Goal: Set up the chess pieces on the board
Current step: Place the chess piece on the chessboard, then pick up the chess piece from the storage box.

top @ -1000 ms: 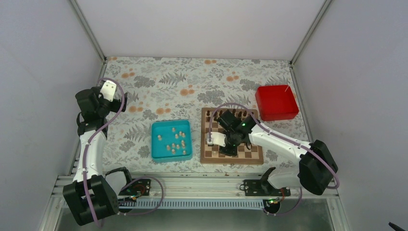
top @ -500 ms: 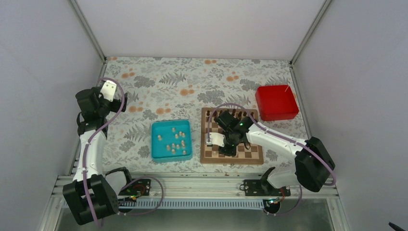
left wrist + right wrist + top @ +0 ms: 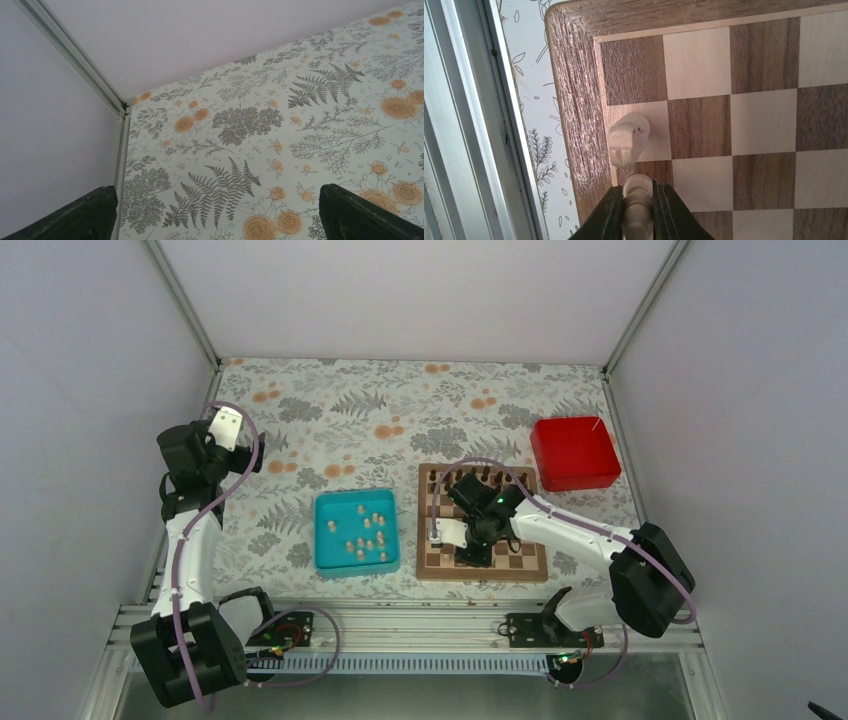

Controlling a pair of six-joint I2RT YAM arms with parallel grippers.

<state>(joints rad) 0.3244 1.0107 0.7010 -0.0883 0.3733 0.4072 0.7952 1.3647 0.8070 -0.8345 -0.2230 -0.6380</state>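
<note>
A lab robot cell: white panels (image 3: 400, 300) and aluminium struts (image 3: 185, 302) wall in the table (image 3: 330, 390), a metal mounting rail (image 3: 400, 623) along its near edge.

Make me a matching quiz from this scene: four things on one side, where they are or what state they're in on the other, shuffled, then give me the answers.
Things:
1. tray
2. red box
3. left pincer
4. right pincer

Places or states:
A. shut on a pale piece over the board
B. open above the flowered cloth
C. holds loose pieces
D. on the cloth past the board's far right corner

Pairs: 1-C, 2-D, 3-B, 4-A
</note>
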